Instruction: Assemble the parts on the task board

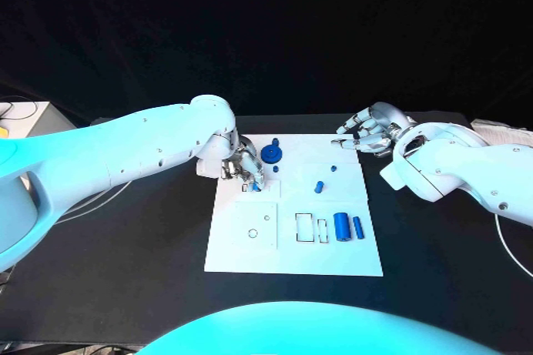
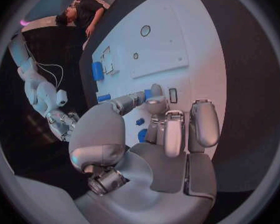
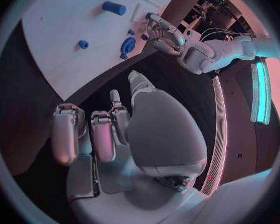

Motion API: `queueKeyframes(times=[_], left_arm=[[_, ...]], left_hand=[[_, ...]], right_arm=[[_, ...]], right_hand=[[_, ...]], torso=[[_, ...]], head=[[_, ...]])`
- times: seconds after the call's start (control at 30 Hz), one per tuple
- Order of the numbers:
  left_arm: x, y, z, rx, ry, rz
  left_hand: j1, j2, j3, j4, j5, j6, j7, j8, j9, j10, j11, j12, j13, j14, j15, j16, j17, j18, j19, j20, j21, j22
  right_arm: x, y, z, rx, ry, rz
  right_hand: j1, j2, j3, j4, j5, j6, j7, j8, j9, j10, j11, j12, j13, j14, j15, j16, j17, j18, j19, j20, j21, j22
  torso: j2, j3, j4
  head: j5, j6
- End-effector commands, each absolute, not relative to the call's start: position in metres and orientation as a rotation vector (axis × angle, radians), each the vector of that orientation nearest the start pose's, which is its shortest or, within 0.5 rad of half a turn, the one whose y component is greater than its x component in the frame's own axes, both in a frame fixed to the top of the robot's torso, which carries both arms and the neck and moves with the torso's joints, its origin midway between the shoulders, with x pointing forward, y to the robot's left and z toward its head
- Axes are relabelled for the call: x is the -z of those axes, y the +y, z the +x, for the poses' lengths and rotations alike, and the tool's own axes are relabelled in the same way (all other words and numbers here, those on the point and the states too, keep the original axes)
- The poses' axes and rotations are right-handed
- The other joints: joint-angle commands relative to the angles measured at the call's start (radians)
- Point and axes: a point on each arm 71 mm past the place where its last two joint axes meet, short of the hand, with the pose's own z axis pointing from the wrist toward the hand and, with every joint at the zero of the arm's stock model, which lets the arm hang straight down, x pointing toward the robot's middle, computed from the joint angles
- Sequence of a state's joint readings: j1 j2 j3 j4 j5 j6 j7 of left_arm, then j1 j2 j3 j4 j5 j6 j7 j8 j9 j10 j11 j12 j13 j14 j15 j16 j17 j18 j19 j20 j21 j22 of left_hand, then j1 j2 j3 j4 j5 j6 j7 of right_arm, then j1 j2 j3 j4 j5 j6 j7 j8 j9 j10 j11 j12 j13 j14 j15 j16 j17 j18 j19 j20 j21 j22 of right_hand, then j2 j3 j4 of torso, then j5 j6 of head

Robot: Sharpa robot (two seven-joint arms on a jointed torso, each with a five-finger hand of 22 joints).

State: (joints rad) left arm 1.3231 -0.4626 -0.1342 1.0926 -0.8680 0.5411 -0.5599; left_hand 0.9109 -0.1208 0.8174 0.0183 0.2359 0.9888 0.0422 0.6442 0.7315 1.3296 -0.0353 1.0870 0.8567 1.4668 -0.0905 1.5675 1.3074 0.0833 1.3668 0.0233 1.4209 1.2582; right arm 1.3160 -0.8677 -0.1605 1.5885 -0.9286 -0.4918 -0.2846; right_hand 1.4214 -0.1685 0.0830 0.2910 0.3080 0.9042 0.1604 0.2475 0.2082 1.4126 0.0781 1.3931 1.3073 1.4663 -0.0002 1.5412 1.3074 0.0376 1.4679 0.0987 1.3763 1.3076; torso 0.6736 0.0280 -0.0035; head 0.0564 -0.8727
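Observation:
The white task board (image 1: 294, 251) lies in the middle of the table. My left hand (image 1: 244, 169) hovers over its far left part and pinches a small blue part (image 1: 256, 187) at its fingertips, low over the board; the same small blue part (image 2: 149, 92) sits between thumb and finger. A blue gear-like part (image 1: 274, 153) lies just beyond that hand. Two small blue pieces (image 1: 332, 169) (image 1: 319, 187) lie mid-board. Two blue cylinders (image 1: 342, 226) (image 1: 357, 227) lie on the right side. My right hand (image 1: 367, 132) hangs by the far right corner, fingers apart, holding nothing.
Rectangular slots (image 1: 304, 226) and a round hole (image 1: 253, 233) mark the board's near half. A white box (image 1: 22, 118) sits at the table's far left, and pale cloth (image 1: 494, 132) at the far right. Black tabletop surrounds the board.

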Motion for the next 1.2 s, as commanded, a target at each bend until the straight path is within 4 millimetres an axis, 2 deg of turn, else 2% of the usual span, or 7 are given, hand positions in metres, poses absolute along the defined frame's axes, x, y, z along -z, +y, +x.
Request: queueKeyframes(times=[0.03,0.67,1.2], left_arm=[[0.2309,0.1400,0.5310,0.346,2.691,-0.006],[0.2365,0.1360,0.5314,0.329,2.683,-0.004],[0.2379,0.1346,0.5329,0.331,2.660,-0.028]], left_hand=[[0.065,0.060,0.097,-0.092,0.004,0.010,-0.011,0.004,0.001,-0.002,-0.004,0.005,0.002,0.104,0.003,0.003,0.263,-0.011,0.001,0.002,0.001,0.001],[0.064,0.061,0.098,-0.091,0.003,0.011,-0.011,0.004,0.001,-0.002,-0.003,0.005,0.001,0.104,0.003,0.003,0.263,-0.011,0.000,0.003,0.001,-0.001],[0.038,0.060,0.069,-0.067,-0.009,0.015,-0.011,0.006,0.004,0.004,-0.002,0.013,0.010,0.104,0.005,0.003,0.263,-0.011,-0.003,0.004,-0.001,-0.002]], right_arm=[[0.1770,-0.2157,0.4836,-0.687,1.757,0.461],[0.1768,-0.2163,0.4831,-0.688,1.756,0.462],[0.1767,-0.2168,0.4831,-0.688,1.755,0.462]], right_hand=[[-0.009,0.002,0.002,-0.001,0.004,-0.009,-0.001,0.005,-0.001,-0.007,-0.003,-0.006,0.090,0.085,0.000,-0.007,0.191,0.006,0.024,0.004,-0.003,0.158],[-0.009,0.002,0.002,-0.001,0.004,-0.009,-0.001,0.005,-0.001,-0.007,-0.003,-0.006,0.090,0.085,0.000,-0.007,0.191,0.006,0.024,0.004,-0.003,0.158],[-0.008,0.002,0.003,-0.001,0.005,-0.010,-0.001,0.006,-0.001,-0.008,-0.003,-0.007,0.089,0.085,0.000,-0.007,0.190,0.007,0.024,0.004,-0.006,0.157]], torso=[[0.000,0.0004,0.0000],[-0.001,0.0005,-0.0006],[-0.001,0.0003,0.0008]], head=[[-0.001,0.000],[-0.004,0.000],[-0.006,0.000]])
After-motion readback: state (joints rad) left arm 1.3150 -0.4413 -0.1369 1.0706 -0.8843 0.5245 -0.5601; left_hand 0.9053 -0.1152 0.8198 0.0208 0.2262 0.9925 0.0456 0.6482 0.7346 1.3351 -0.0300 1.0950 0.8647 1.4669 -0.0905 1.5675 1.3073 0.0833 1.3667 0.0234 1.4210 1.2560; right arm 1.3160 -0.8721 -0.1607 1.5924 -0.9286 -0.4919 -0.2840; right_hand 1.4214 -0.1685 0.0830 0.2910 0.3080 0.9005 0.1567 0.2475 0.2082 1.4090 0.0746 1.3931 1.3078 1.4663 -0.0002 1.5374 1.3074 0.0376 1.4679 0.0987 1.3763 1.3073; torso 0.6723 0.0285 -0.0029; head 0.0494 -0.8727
